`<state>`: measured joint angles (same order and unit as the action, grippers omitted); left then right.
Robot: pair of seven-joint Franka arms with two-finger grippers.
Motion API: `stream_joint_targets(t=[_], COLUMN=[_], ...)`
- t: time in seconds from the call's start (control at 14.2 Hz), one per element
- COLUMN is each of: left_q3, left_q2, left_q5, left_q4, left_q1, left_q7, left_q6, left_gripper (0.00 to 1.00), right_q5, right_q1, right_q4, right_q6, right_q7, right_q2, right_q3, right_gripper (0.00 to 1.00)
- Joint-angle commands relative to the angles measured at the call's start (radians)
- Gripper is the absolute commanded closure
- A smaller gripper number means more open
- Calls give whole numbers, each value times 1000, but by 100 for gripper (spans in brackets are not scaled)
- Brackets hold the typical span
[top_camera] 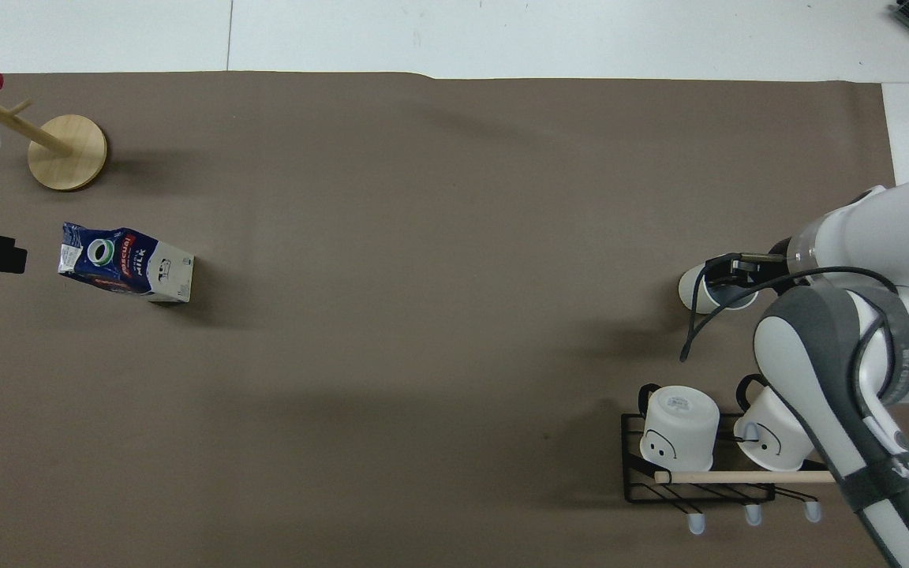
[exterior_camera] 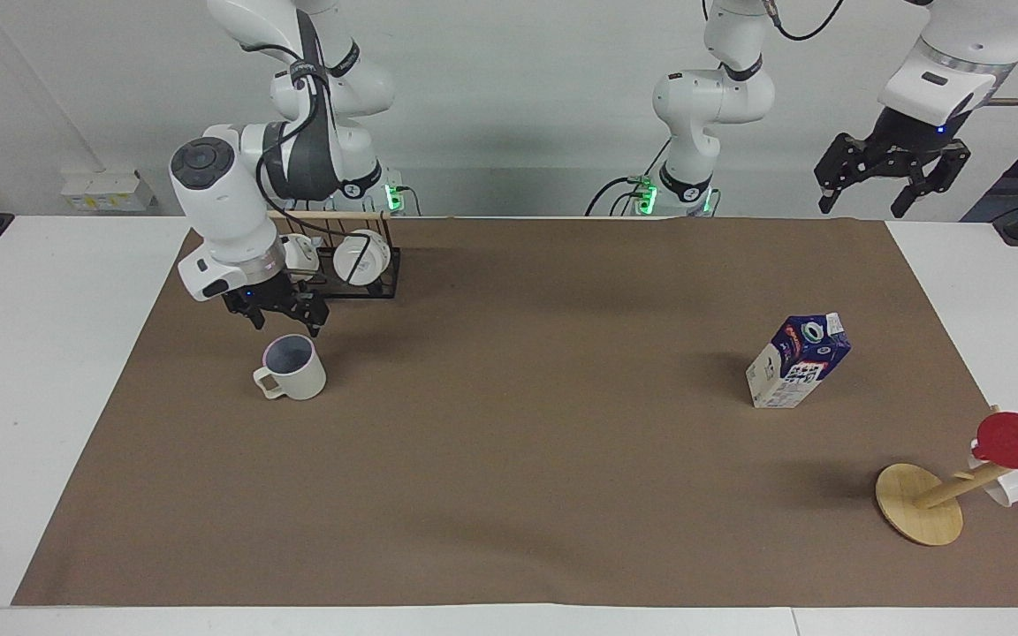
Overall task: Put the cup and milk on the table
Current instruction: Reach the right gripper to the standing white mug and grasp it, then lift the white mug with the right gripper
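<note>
- Two grippers show, both with jaws spread wide and nothing held. Going across the facing view from its left edge: the right gripper point(exterior_camera: 281, 316) hangs low over the cup point(exterior_camera: 293, 367), its fingertips just above the rim and not visibly touching.
- The cup stands upright on the brown sheet of the table point(exterior_camera: 509, 495), handle turned to the left in the facing view, with the black mug rack point(exterior_camera: 345, 276) nearer to the robots than it.
- The risk, as a judgement: a descent set slightly off could strike the rim and tip or shove the cup, and the arm's elbow sits close above the rack's two white mugs point(top_camera: 679, 426).
- The right arm bends sharply down, wrist pointing at the table.
- The milk point(exterior_camera: 797, 361) stands upright at the left arm's end, apart from everything.
- The left gripper point(exterior_camera: 891, 177) waits high over the milk's side of the sheet.
</note>
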<state>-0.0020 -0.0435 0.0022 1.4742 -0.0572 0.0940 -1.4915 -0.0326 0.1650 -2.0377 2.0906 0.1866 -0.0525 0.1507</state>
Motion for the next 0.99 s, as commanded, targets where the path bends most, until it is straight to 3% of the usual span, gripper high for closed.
stream_joint_targets(t=[0.0,0.91], left_q3=[-1,-1], left_q2=[-32,-32], left_q5=[5,5], left_q4=[37,37], left_q1=[0,0], left_q7=[7,7], left_q6=[-3,-3], left_gripper=[0,0], right_q5=[-1,-1], right_q1=[27,28], right_q4=[-22,-75], right_q6=[61,186], right_q7=[28,39], right_q2=[-23,-110], right_q3=[-5,-5], right_gripper=[0,0])
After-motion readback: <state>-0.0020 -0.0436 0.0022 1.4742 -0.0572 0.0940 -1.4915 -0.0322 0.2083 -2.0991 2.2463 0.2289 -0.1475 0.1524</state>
